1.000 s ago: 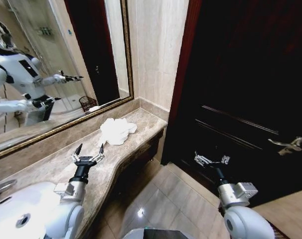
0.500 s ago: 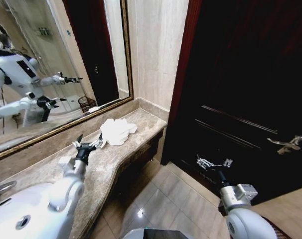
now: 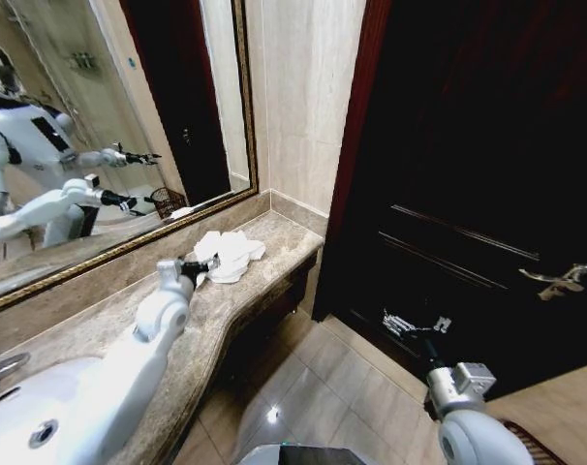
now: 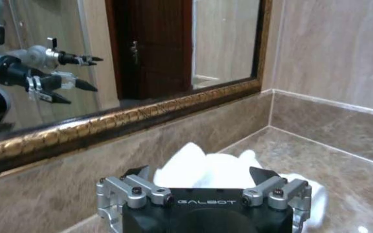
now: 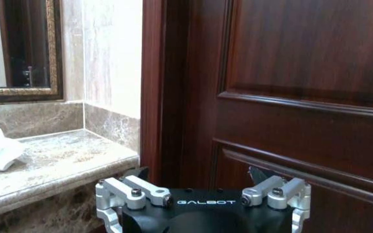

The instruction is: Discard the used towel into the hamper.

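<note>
The used towel [image 3: 232,254], white and crumpled, lies on the marble counter [image 3: 109,325] near its far end below the mirror. My left arm stretches along the counter, and my left gripper [image 3: 202,267] is open at the towel's near edge. In the left wrist view the towel [image 4: 219,167] sits just ahead of and between the spread fingers of the left gripper [image 4: 199,172]. A small dark basket seen as a reflection in the mirror is the hamper [image 3: 168,201]. My right gripper [image 3: 416,324] hangs open and empty over the floor in front of the dark door; it is the right gripper [image 5: 199,172] in its own wrist view.
A white sink [image 3: 32,412] and faucet [image 3: 3,366] are at the counter's near left. A gold-framed mirror [image 3: 100,116] backs the counter. The dark wooden door [image 3: 468,145] with a metal handle [image 3: 560,281] stands at right. Tiled floor [image 3: 313,387] lies below the counter edge.
My left arm has reached forward along the counter, carrying its open gripper from mid-counter up to the towel. The right gripper has sunk slightly.
</note>
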Available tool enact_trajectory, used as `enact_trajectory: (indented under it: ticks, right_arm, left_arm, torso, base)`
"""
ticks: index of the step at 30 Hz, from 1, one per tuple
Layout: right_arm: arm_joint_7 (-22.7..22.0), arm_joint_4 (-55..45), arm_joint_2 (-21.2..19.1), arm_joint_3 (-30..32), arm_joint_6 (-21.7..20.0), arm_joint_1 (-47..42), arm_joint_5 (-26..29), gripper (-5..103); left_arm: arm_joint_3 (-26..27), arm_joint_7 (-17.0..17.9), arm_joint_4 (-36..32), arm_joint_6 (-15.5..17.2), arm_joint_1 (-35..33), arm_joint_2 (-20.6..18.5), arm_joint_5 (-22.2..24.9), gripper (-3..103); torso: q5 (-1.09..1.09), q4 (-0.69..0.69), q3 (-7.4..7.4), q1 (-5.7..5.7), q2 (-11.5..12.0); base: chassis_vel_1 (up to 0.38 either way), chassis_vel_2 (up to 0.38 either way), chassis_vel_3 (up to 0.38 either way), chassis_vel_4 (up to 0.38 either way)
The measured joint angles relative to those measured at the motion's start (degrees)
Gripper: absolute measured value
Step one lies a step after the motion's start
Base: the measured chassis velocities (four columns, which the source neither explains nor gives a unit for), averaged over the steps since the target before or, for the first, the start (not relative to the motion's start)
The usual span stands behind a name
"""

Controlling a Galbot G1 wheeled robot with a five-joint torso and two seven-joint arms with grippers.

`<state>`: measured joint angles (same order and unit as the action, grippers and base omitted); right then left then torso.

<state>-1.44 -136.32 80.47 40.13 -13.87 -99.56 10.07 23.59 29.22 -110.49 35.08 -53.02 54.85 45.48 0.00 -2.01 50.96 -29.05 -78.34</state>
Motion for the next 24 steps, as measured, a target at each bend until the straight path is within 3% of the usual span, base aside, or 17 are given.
enact_trajectory:
  ticks: [4, 6, 14, 20, 24]
  right_arm:
    - [-0.4, 0.2, 0.2, 0.3, 0.0, 0.0, 0.1, 100]
    - [-0.4, 0.3, 0.5, 0.6, 0.2, -0.3, 0.1, 100]
    - [-0.6, 0.4, 1.4, 1.1, 1.1, -0.7, 0.1, 100]
    - [-0.8, 0.3, 1.6, 1.2, 1.7, -0.8, 0.0, 100]
    - [-0.7, 0.2, 2.0, 1.0, 2.3, -0.9, -0.2, 100]
  left_arm:
    - [-2.5, 3.0, 3.4, 1.3, 4.0, -0.8, 4.0, 100]
    - [-4.0, 6.4, 5.8, 2.0, 6.4, -0.3, 7.4, 100]
    - [-8.1, 11.8, 13.0, 2.0, 11.8, 1.7, 10.4, 100]
    - [-9.9, 13.1, 17.4, 1.8, 14.7, 3.0, 12.0, 100]
    - [-12.2, 11.3, 18.4, 2.2, 16.5, 3.4, 12.2, 100]
  torso:
    - [0.0, -0.03, 0.0, 0.0, 0.0]
    - [-0.01, -0.02, 0.0, 0.0, 0.0]
    - [-0.01, -0.01, -0.01, 0.0, 0.0]
    - [-0.01, -0.02, -0.01, 0.0, 0.0]
    - [0.0, -0.02, -0.01, 0.0, 0.0]
  base:
    - [0.0, 0.0, 0.0, 0.0]
    - [0.0, 0.0, 0.0, 0.0]
    - [0.0, 0.0, 0.0, 0.0]
    - [0.0, 0.0, 0.0, 0.0]
    - [0.0, 0.0, 0.0, 0.0]
